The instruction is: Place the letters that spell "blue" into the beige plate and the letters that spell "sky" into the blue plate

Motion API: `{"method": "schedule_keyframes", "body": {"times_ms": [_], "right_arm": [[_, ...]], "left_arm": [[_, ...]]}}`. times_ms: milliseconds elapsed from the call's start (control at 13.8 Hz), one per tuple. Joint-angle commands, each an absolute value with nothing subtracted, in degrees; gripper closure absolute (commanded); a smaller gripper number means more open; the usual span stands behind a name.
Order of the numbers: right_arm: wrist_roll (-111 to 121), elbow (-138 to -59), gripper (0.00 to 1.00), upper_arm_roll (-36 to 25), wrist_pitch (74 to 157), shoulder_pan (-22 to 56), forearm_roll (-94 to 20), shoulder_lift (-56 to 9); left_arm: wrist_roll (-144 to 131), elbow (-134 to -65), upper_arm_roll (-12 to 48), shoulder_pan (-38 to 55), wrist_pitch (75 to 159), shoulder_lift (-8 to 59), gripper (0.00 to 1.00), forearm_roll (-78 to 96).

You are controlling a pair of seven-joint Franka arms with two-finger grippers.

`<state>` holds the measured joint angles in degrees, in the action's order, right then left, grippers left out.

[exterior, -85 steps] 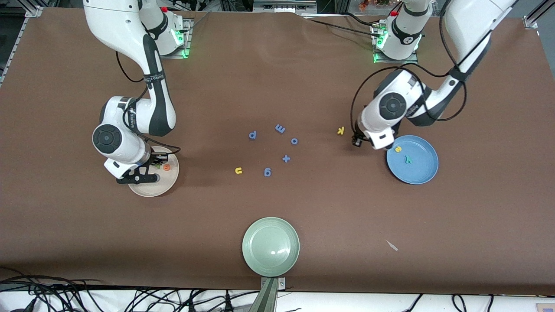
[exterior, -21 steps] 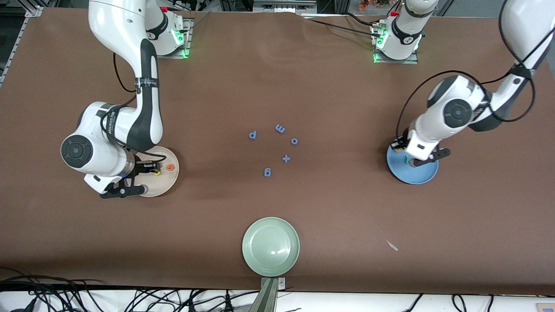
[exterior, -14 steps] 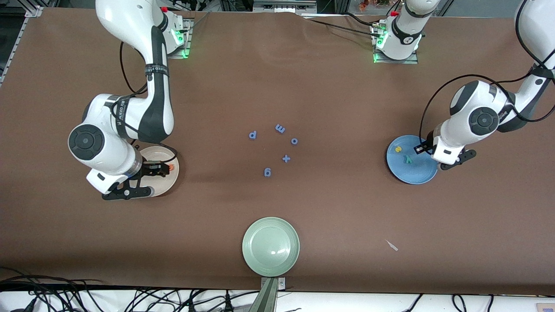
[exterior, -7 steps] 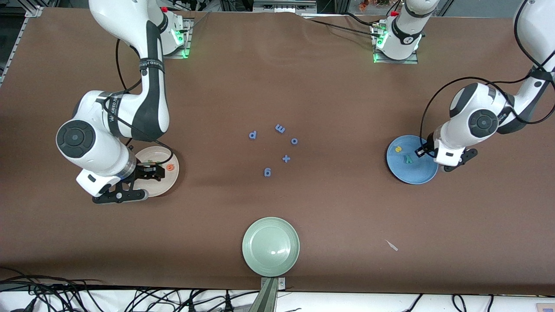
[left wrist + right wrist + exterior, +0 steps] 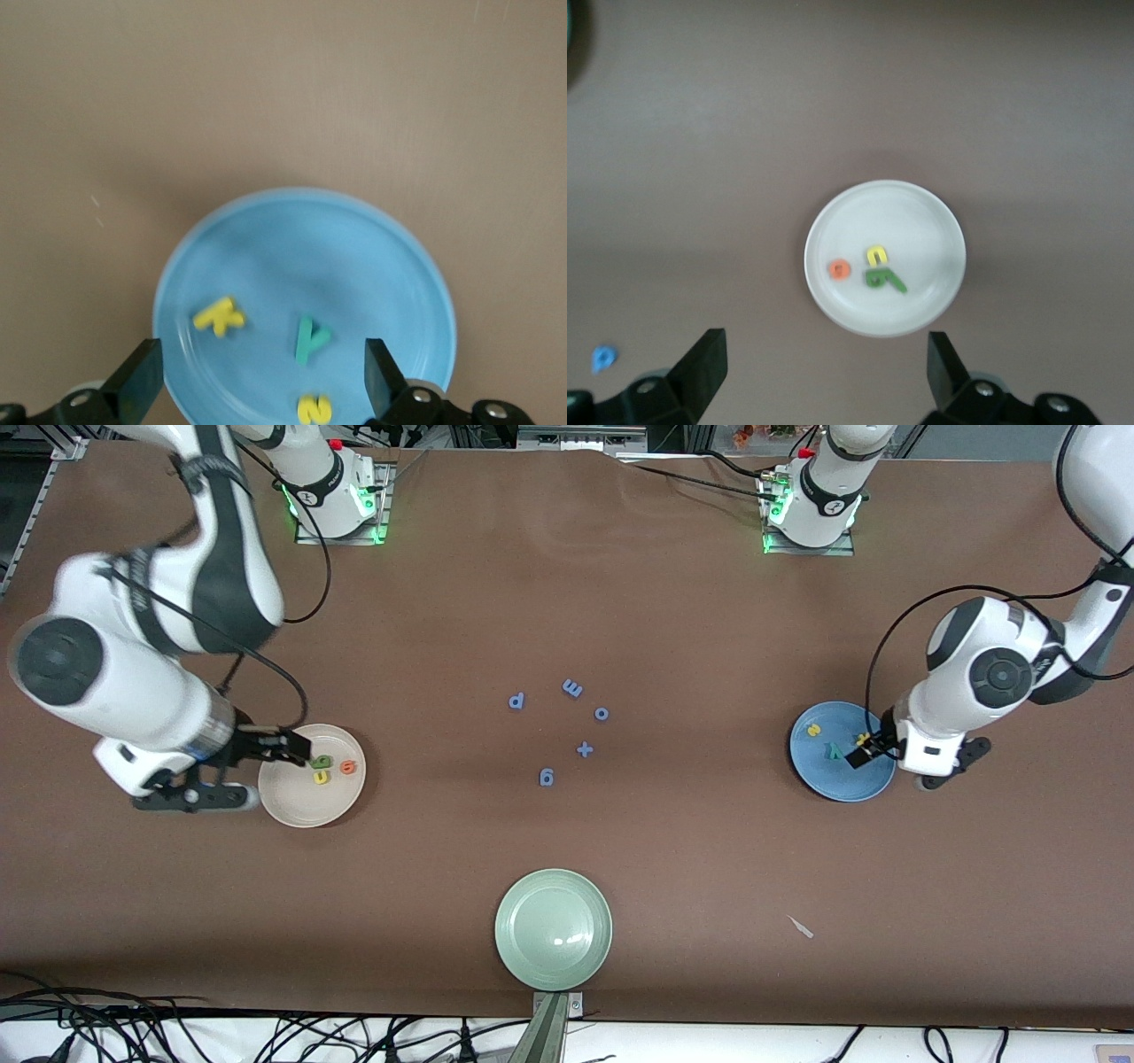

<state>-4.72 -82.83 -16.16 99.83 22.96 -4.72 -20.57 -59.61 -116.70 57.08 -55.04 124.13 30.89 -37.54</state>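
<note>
Table: brown cloth-covered table [image 5: 567, 850] fills the frame.
Right gripper [image 5: 270, 746]: middle left of the frame, over the beige plate's rim, jaws apart, empty.
Left gripper [image 5: 873, 748]: middle right, over the blue plate's edge, jaws apart, empty.
Green plate: round pale green plate [image 5: 553, 928], lower centre.
Beige plate: round cream-beige plate [image 5: 301, 802] holds orange e [image 5: 348, 767], green b [image 5: 321, 762], yellow u [image 5: 320, 778]; the thin green l [image 5: 893, 282] lies against the b.
Blue plate: round mid-blue plate [image 5: 842, 784] holds yellow 2 [image 5: 814, 730], teal y [image 5: 834, 751], yellow k [image 5: 219, 316].
Blue foam letters [image 5: 547, 778]: centre, between the plates.
Writing: none readable.

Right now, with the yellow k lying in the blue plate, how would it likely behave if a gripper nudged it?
The yellow k looks like thin, flat foam, so probably very light. Lying flat, it should slide, not roll. The blue plate has a raised rim that would likely stop it.
</note>
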Motion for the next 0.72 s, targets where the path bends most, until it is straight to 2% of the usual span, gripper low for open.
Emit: {"method": "schedule_keyframes", "body": {"times_ms": [0, 145, 362, 579, 652], "right_arm": [[-4.66, -84.11, 0.00, -5.31, 93.19, 11.38, -3.16, -12.59], [-3.00, -84.46, 0.00, -0.11, 90.02, 5.56, -1.68, -8.89], [-2.29, -87.97, 0.00, 0.88, 87.64, 4.22, -1.58, -2.66], [-2.11, -87.02, 0.00, 0.53, 85.61, 4.22, -1.49, -2.46], [-2.02, -86.58, 0.00, 0.53, 85.61, 4.31, -1.41, -2.55]], "left_arm": [[-58.80, -107.45, 57.83, -56.34, 116.75, 29.35, 0.00, -37.88], [-55.84, -100.14, 57.66, -56.07, 113.04, 30.05, 0.00, -35.43], [-43.11, -93.89, 57.13, -58.08, 107.34, 30.06, 0.00, -33.40], [-28.26, -90.62, 55.91, -60.99, 105.38, 28.31, 0.00, -25.79], [-24.73, -90.44, 52.68, -60.47, 105.29, 25.17, 0.00, -20.88]]}}
